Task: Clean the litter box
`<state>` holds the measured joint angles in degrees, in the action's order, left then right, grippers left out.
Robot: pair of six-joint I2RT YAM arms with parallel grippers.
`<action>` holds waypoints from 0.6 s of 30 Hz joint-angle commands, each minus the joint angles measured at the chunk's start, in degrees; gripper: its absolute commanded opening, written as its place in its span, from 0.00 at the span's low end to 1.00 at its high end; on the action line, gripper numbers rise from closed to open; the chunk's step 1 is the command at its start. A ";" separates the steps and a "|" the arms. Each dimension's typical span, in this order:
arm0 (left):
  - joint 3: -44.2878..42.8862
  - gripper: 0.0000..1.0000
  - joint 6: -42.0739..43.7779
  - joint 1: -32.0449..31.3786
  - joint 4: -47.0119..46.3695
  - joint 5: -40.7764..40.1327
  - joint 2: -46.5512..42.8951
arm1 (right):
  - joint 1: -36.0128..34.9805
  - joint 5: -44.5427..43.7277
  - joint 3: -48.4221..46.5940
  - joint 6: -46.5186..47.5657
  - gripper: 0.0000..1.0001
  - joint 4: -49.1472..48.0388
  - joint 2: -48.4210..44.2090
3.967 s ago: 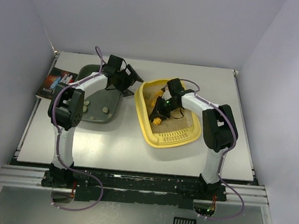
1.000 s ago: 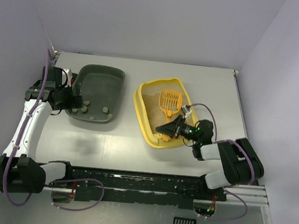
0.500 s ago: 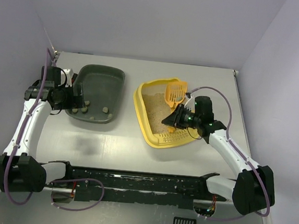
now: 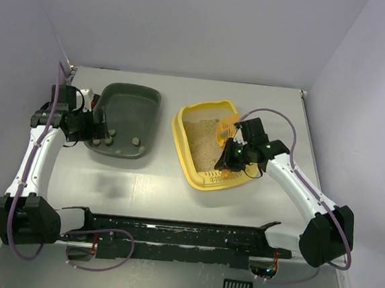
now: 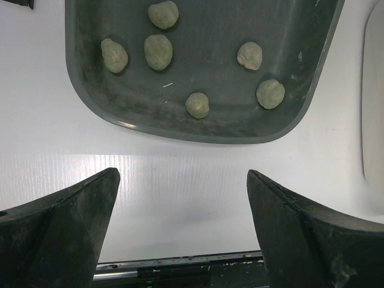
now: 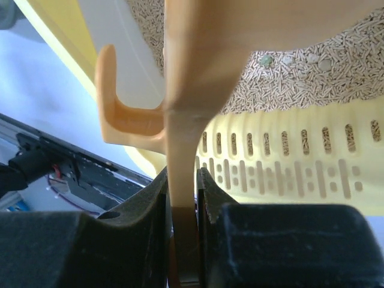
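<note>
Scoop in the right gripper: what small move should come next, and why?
Probably dip the scoop into the litter box and sweep toward the greenish bits near the slotted ledge: the right gripper clamps its handle, holding it over the litter.

in the right wrist view the scoop [image 6: 198,54] was blurred from closeness, its head cut off by the top edge and its handle end buried between the fingers of the right gripper [image 6: 182,192]. the litter box [image 6: 288,174] ran off the right edge. in the left wrist view the dark tray [image 5: 198,133] was cut off at the top, and a pale curved strip [image 5: 375,90] at the right edge could not be identified.
</note>
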<state>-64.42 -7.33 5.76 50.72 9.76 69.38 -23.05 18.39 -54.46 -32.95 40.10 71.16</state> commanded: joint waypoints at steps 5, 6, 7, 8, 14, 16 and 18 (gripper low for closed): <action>0.18 0.99 1.05 0.77 -0.89 2.23 -0.02 | -6.35 -3.83 -6.47 6.78 0.00 9.62 5.06; 0.18 0.99 1.01 0.79 -0.89 2.31 -0.08 | -6.38 -1.95 -5.81 6.98 0.00 8.11 4.47; 0.18 0.99 1.05 0.77 -0.89 2.29 -0.26 | -6.28 0.20 -4.77 7.04 0.00 5.96 3.57; 0.18 0.99 1.07 0.82 -0.89 2.26 -0.44 | -6.16 3.15 -3.64 6.85 0.00 3.26 2.54; 0.18 0.99 0.98 1.05 -1.06 2.16 -1.54 | -3.50 25.19 11.85 -1.24 0.00 -21.19 -4.24; 0.18 0.99 1.02 1.07 -1.06 2.20 -1.58 | -2.80 31.17 18.40 -8.78 0.00 -37.05 -7.37; 0.18 0.99 1.01 1.13 -1.01 2.29 -1.41 | -2.44 36.08 26.34 -20.90 0.00 -57.47 -10.47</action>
<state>-64.40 -7.01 6.11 50.74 10.70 69.04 -26.59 39.22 -38.17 -35.51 20.10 66.02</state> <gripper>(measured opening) 0.987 0.177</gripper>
